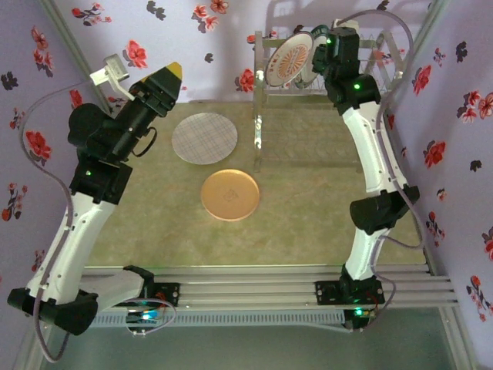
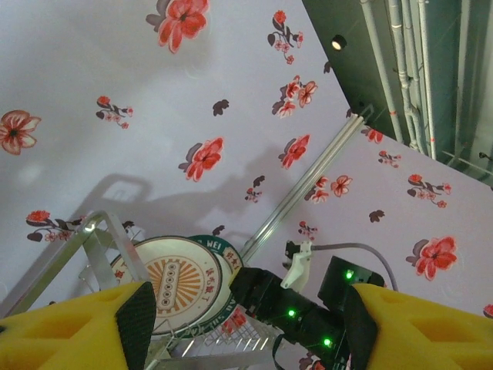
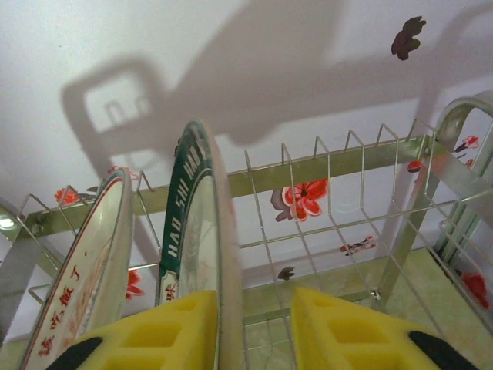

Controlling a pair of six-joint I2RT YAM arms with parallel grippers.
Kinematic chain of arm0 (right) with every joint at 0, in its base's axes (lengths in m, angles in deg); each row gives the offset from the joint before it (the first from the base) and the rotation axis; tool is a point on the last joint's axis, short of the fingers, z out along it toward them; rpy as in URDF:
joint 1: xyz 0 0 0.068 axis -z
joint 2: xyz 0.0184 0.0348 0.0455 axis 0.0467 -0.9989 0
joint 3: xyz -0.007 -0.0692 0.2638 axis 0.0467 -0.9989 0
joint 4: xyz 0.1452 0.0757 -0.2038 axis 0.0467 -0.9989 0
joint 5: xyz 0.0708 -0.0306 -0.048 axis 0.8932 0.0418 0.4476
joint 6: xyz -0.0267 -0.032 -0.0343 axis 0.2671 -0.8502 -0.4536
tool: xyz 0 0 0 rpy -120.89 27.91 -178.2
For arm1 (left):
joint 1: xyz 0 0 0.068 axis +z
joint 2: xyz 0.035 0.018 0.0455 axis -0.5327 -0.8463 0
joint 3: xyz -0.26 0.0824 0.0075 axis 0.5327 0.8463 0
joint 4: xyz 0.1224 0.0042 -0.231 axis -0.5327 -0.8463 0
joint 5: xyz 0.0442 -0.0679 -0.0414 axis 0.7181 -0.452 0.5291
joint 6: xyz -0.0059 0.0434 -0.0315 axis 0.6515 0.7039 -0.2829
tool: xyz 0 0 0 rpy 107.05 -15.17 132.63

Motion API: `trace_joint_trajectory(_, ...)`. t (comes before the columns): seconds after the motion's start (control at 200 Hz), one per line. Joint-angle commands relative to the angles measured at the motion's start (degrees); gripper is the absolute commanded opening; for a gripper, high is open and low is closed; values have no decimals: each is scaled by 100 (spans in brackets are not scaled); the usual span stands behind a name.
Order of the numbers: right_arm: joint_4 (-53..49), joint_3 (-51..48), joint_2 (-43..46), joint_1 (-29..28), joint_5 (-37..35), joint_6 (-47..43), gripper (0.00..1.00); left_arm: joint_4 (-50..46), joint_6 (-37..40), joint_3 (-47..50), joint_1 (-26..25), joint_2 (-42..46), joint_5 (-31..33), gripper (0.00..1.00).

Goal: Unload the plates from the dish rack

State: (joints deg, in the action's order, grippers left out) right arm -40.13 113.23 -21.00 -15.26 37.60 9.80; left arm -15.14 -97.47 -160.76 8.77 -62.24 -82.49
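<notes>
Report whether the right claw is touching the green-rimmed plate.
Cannot tell. Right wrist view: the green-rimmed plate stands between the right claw's fingers, clear of one, hard beside the other.

Your right claw (image 3: pixel 254 327) is at the rack (image 3: pixel 347 223), the first plate (image 3: pixel 192 231) upright in a slot beside its left finger, the second plate (image 3: pixel 85 262) in a slot further left. Right of your left claw (image 1: pixel 173 73) and nearer you, the far plate (image 1: pixel 204 139) and near plate (image 1: pixel 230 195) lie flat on the table (image 1: pixel 308 216), apart.

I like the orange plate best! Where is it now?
In the top view, the orange plate lies flat in the middle of the table, just on the near side of the speckled plate.
</notes>
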Motion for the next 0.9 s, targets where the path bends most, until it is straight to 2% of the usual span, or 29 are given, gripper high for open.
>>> trace_joint_trajectory(0.0, -49, 320, -113, -91, -324, -235, 24, 244, -79, 49, -23, 112, 89, 68)
trace_joint_trajectory(0.475, 176, 805, -251, -537, -1354, -1277, 6, 271, -148, 287, -24, 218, 90, 68)
trace_joint_trajectory(0.895, 432, 1088, -85, -588, -1887, -1800, 0, 271, -220, 270, -32, 194, 54, 67)
